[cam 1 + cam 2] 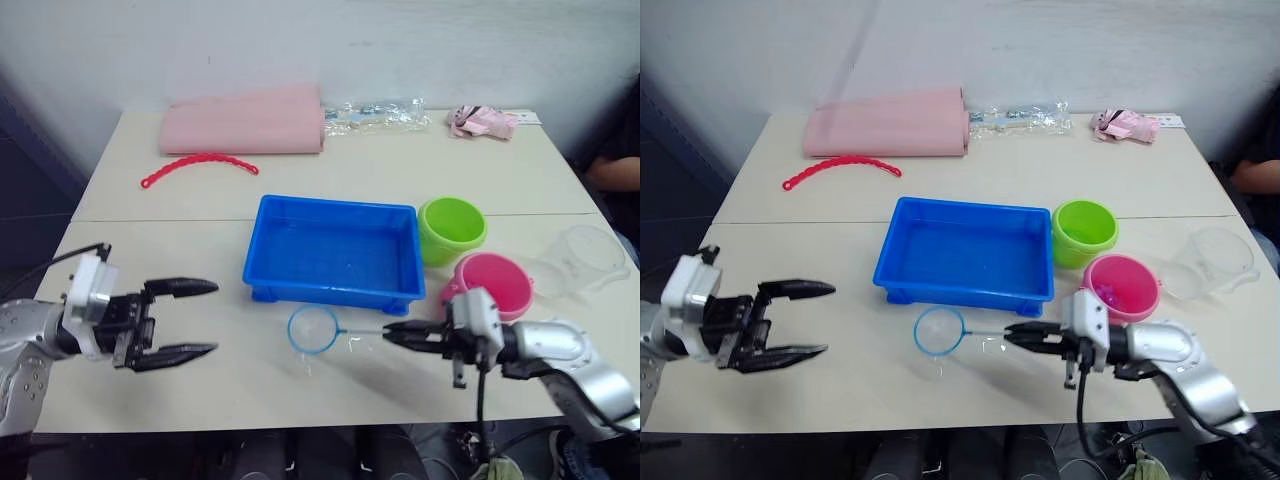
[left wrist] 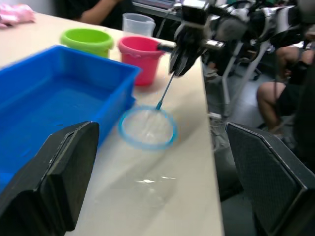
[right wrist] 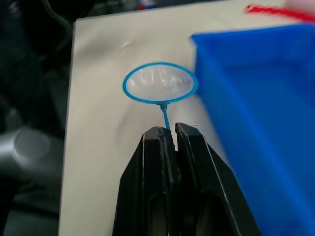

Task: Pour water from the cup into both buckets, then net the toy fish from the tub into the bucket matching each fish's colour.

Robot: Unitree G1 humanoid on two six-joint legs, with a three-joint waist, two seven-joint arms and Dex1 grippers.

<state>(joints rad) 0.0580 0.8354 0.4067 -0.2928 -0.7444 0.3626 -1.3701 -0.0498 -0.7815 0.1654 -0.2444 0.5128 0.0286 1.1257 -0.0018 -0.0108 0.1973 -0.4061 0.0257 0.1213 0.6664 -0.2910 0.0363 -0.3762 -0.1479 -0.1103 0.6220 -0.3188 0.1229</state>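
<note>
Netting step: the right gripper, fingers closed on the handle, is holding the blue-rimmed net in the air well above the table just in front of the blue tub, while the left gripper is hanging open beside it; the next move probably calls for opening the right gripper to let go of the net.

Pale beige table fills scene, seam running across w/ second tabletop butted against it. Plain white wall behind, dark strip at far left edge. On back of table: rolled pink cloth, red beaded strip in front of it, clear plastic bag just beside roll, small pink packet near right corner. Person seated at right edge, dark top. Light even, soft glare on tabletop.
</note>
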